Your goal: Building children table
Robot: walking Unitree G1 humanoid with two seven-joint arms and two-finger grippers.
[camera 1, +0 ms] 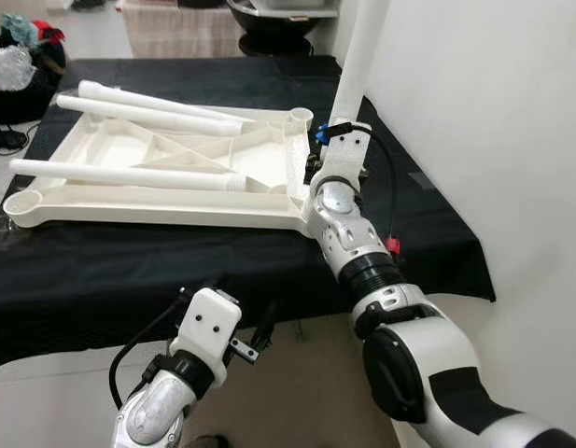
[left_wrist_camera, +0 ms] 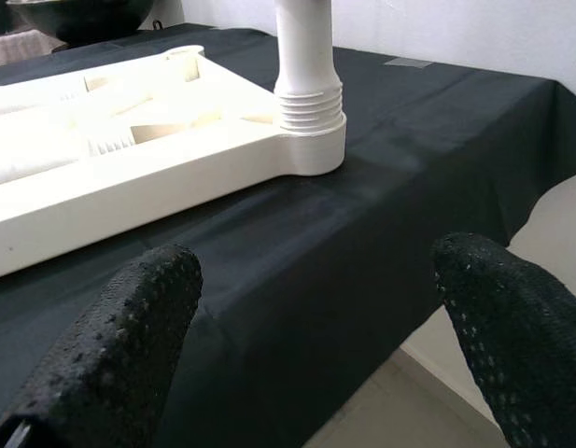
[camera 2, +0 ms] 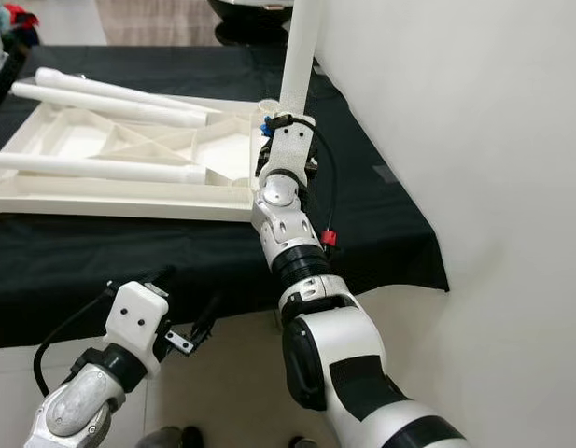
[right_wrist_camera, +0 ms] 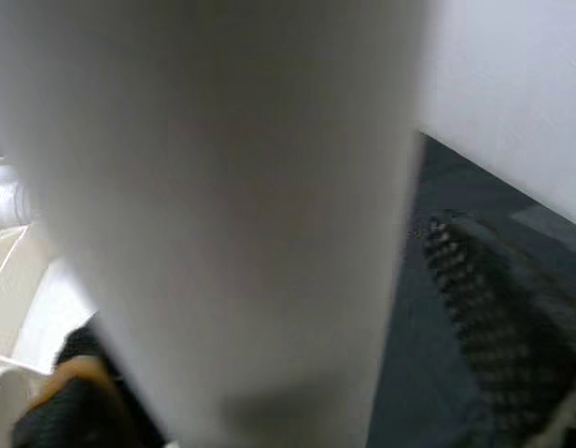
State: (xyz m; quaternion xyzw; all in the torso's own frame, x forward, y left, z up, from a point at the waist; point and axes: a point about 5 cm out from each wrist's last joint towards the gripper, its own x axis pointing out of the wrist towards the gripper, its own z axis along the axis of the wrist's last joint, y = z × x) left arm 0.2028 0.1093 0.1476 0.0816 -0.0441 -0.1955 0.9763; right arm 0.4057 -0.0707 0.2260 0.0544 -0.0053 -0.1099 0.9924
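An upturned white plastic tabletop (camera 1: 157,201) lies on a table draped in black cloth (camera 1: 129,271). Three loose white legs rest across it, two at the back (camera 1: 147,114) and one nearer (camera 1: 129,175). Another leg (camera 1: 362,56) stands upright in the near right corner socket (left_wrist_camera: 311,140). My right gripper (right_wrist_camera: 269,345) is shut on this upright leg a little above the socket, with one finger (right_wrist_camera: 474,280) on each side. Low in front of the table's edge, my left gripper (left_wrist_camera: 316,308) is open and holds nothing.
A white wall (camera 1: 474,93) runs close along the table's right side. Bags and clutter (camera 1: 17,65) sit at the back left. A dark bowl-shaped object (camera 1: 269,19) stands beyond the table. The cloth's front edge (camera 1: 269,313) hangs just ahead of my left gripper.
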